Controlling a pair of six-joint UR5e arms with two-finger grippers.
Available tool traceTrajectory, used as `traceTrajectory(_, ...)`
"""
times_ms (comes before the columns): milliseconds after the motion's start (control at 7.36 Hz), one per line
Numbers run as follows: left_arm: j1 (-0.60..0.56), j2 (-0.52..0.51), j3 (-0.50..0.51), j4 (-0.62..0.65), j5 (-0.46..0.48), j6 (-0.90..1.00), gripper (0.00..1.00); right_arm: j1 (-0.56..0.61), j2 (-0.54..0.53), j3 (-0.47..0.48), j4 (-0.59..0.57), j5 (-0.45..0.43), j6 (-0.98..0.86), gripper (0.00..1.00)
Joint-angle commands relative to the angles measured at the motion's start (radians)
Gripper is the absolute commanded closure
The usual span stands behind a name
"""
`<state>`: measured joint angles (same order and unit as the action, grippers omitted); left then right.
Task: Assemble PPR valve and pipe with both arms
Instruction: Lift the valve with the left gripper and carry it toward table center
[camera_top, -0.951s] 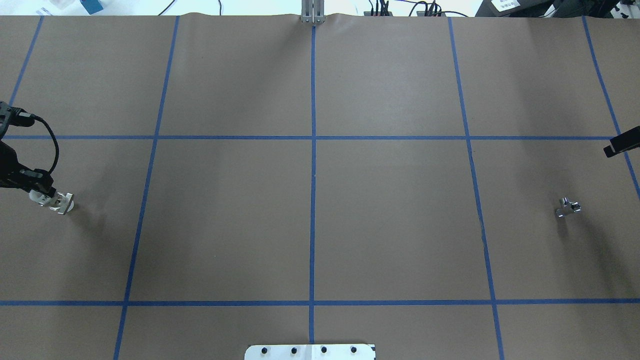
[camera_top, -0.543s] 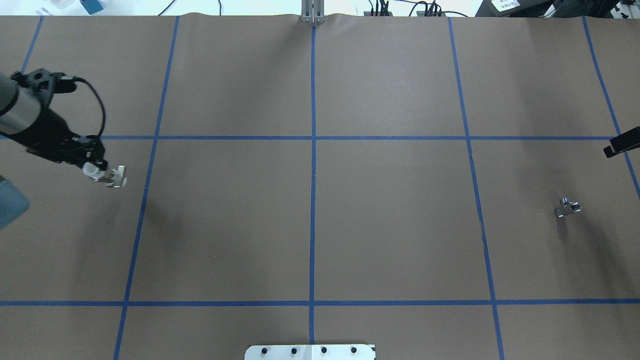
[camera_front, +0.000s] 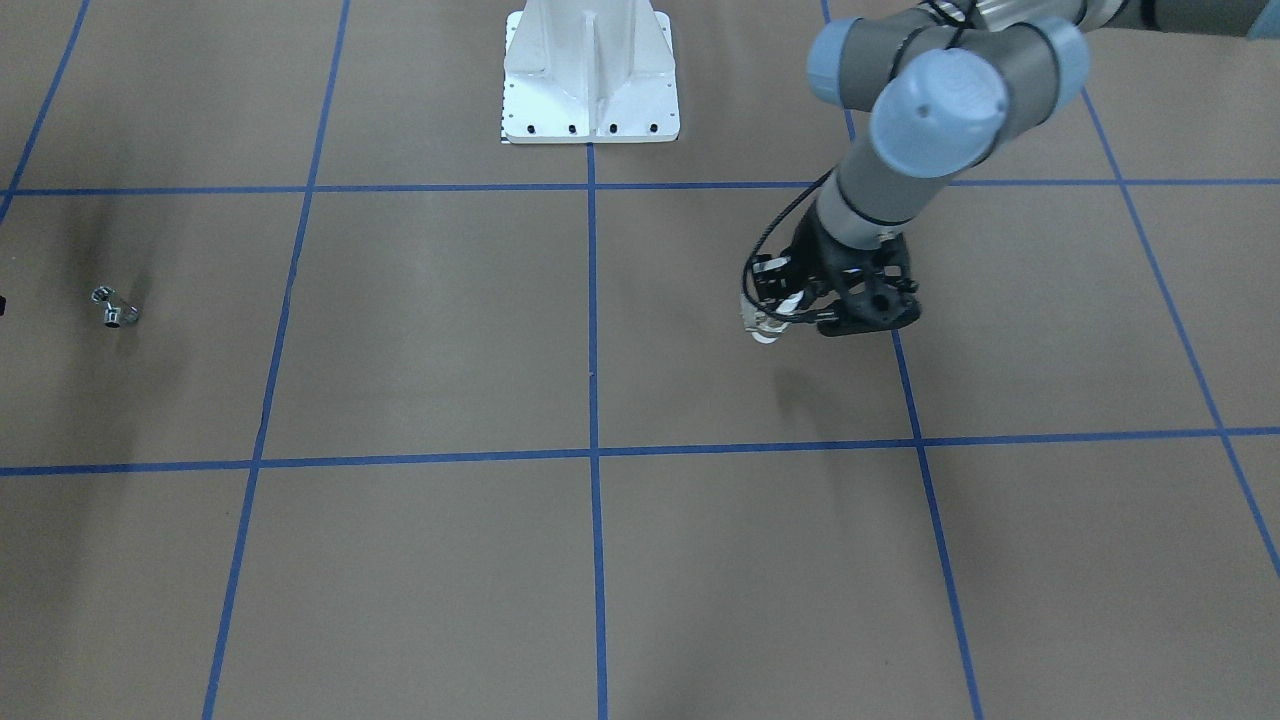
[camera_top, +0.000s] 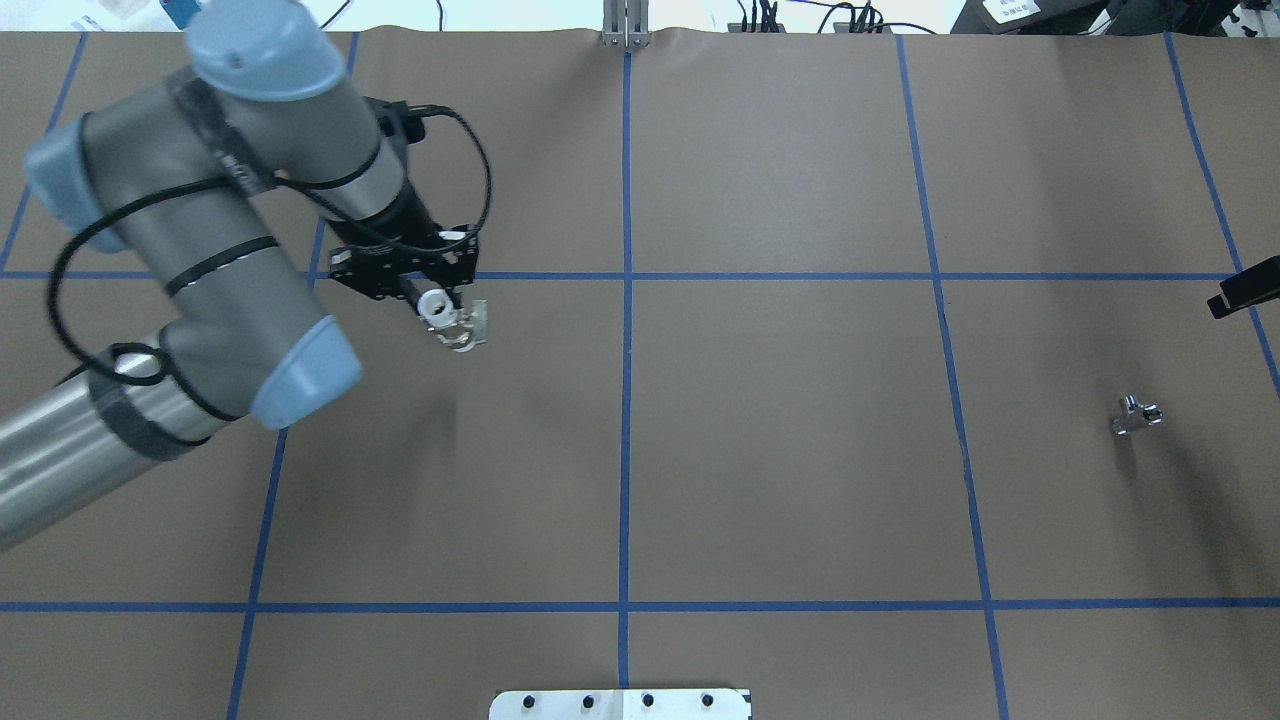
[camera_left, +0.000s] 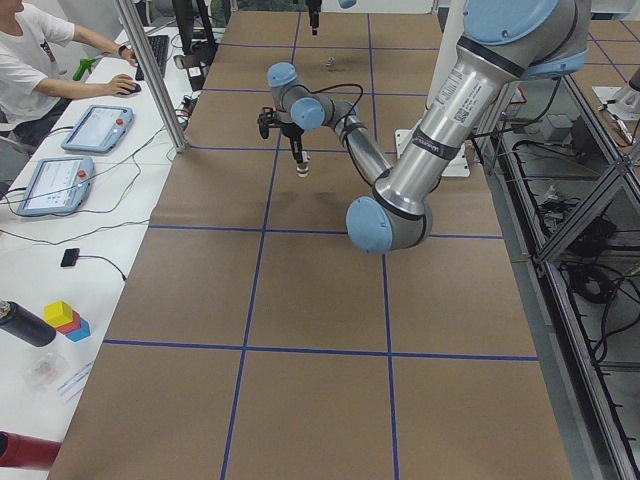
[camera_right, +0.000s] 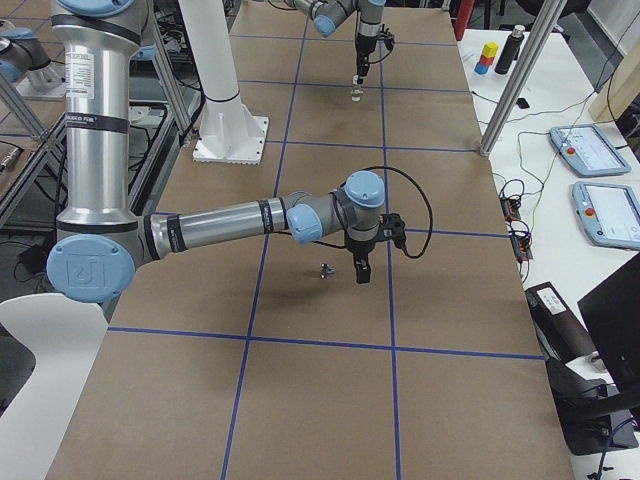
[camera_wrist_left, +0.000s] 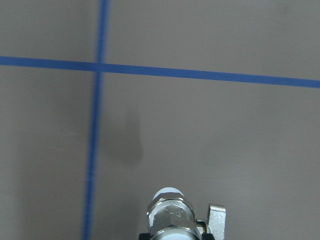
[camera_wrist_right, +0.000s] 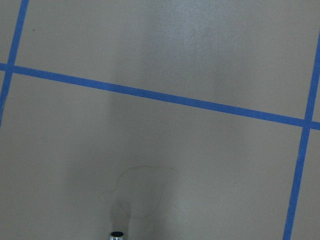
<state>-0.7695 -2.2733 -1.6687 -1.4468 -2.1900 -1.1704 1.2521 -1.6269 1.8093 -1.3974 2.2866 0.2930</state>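
Fingers of the left gripper (camera_top: 437, 303) pinch the small white plastic valve (camera_top: 458, 326) by one ring-shaped end. Its silvery middle and side lever stick out past the tips, and it is held clear above the brown paper tabletop (camera_top: 780, 450), close to a crossing of blue tape lines (camera_top: 627, 276). Well apart, on the robot's right side, the tiny shiny chrome bent pipe (camera_top: 1135, 415) lies on the tabletop. The right gripper (camera_right: 360, 272) hangs near it; whether its fingers are spread or together, I cannot tell.
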Motion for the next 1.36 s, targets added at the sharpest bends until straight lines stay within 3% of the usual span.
traceTrajectory(0,0.041,-0.232,0.227,0.006,0.073,-0.07,1.0,-0.002,-0.001,-0.002,0.0,0.002,0.003,0.0)
traceTrajectory(272,0.045,-0.29,0.317,-0.036,0.075,-0.119,1.0,-0.002,-0.001,-0.002,0.0,0.002,0.003,0.0)
traceTrajectory(543,0.065,-0.411,0.516,-0.105,0.11,-0.187,1.0,-0.002,-0.001,-0.002,0.0,0.002,0.003,0.0)
traceTrajectory(1223,0.084,-0.411,0.552,-0.138,0.151,-0.33,1.0,-0.005,-0.001,-0.01,0.0,0.001,0.0,0.0)
